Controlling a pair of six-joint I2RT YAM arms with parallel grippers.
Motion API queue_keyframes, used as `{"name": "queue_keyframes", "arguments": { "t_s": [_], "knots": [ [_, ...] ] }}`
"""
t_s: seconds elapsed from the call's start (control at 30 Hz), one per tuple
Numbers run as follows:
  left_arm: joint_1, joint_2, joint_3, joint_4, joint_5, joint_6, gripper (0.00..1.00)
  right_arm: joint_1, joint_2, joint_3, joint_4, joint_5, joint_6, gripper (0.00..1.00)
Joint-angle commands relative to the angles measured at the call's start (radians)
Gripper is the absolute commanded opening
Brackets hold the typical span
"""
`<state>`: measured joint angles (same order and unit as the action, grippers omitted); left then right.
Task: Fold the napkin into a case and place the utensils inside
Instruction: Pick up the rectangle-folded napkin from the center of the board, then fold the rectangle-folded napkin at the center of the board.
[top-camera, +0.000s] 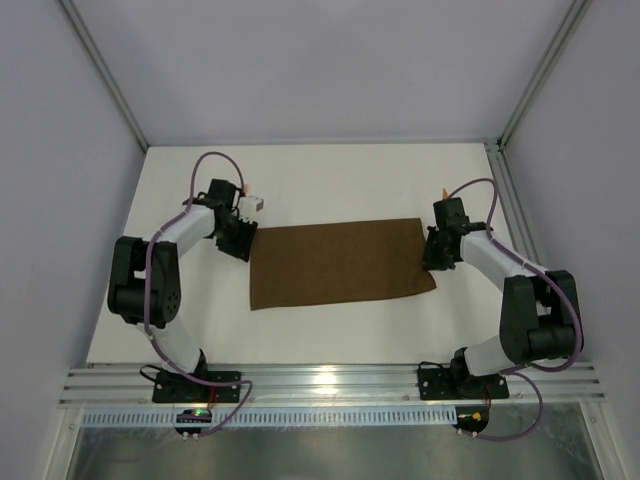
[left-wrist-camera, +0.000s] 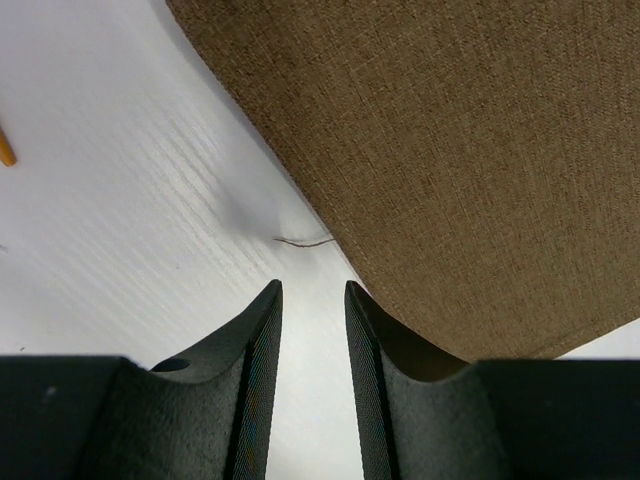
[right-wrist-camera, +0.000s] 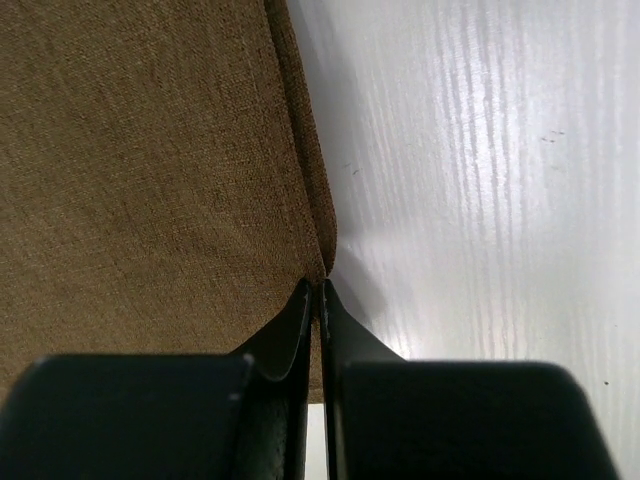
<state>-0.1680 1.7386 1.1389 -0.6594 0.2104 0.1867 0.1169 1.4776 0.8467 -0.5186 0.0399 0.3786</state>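
The dark brown napkin (top-camera: 340, 262) lies flat on the white table as a wide rectangle. It also shows in the left wrist view (left-wrist-camera: 450, 150) and the right wrist view (right-wrist-camera: 150, 150). My left gripper (top-camera: 243, 245) is at its left edge, open (left-wrist-camera: 313, 290), with bare table between the fingers and the cloth's edge beside the right finger. My right gripper (top-camera: 432, 262) is shut (right-wrist-camera: 320, 285) on the napkin's right edge. A small orange tip (left-wrist-camera: 5, 148) shows at the left border of the left wrist view. Another orange tip shows just behind my right gripper in the top external view.
White walls and metal frame posts enclose the table. An aluminium rail (top-camera: 330, 385) runs along the near edge by the arm bases. A loose brown thread (left-wrist-camera: 305, 241) lies on the table by the napkin's edge.
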Motion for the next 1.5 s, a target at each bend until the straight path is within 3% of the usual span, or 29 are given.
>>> {"name": "queue_keyframes", "arguments": {
  "t_s": [0.0, 0.2, 0.37, 0.5, 0.73, 0.93, 1.13, 1.3, 1.47],
  "knots": [
    [0.004, 0.036, 0.058, -0.008, 0.044, -0.013, 0.34, 0.003, -0.071, 0.031, -0.046, 0.086, -0.021, 0.03],
    [0.001, 0.061, 0.093, -0.009, 0.046, -0.032, 0.34, 0.042, -0.077, 0.118, -0.13, 0.129, -0.038, 0.03],
    [-0.001, 0.101, 0.091, -0.022, 0.078, -0.044, 0.34, 0.22, 0.013, 0.241, -0.156, 0.179, 0.008, 0.03],
    [-0.002, 0.119, 0.084, -0.028, 0.093, -0.049, 0.34, 0.424, 0.148, 0.379, -0.161, 0.192, 0.039, 0.03],
    [-0.002, 0.151, 0.076, -0.032, 0.109, -0.049, 0.33, 0.686, 0.514, 0.794, -0.213, 0.17, 0.043, 0.03],
    [-0.002, 0.187, 0.07, -0.028, 0.165, -0.056, 0.31, 0.806, 0.65, 0.995, -0.164, 0.124, 0.051, 0.03],
    [-0.002, 0.206, 0.058, -0.016, 0.19, -0.058, 0.26, 0.851, 0.65, 0.986, -0.086, 0.114, 0.072, 0.03],
    [-0.002, 0.197, 0.048, 0.001, 0.181, -0.058, 0.12, 0.863, 0.595, 0.925, -0.023, 0.086, 0.08, 0.03],
    [0.004, 0.177, 0.047, 0.007, 0.181, -0.058, 0.11, 0.869, 0.579, 0.851, 0.028, 0.003, 0.134, 0.03]
  ]
}}
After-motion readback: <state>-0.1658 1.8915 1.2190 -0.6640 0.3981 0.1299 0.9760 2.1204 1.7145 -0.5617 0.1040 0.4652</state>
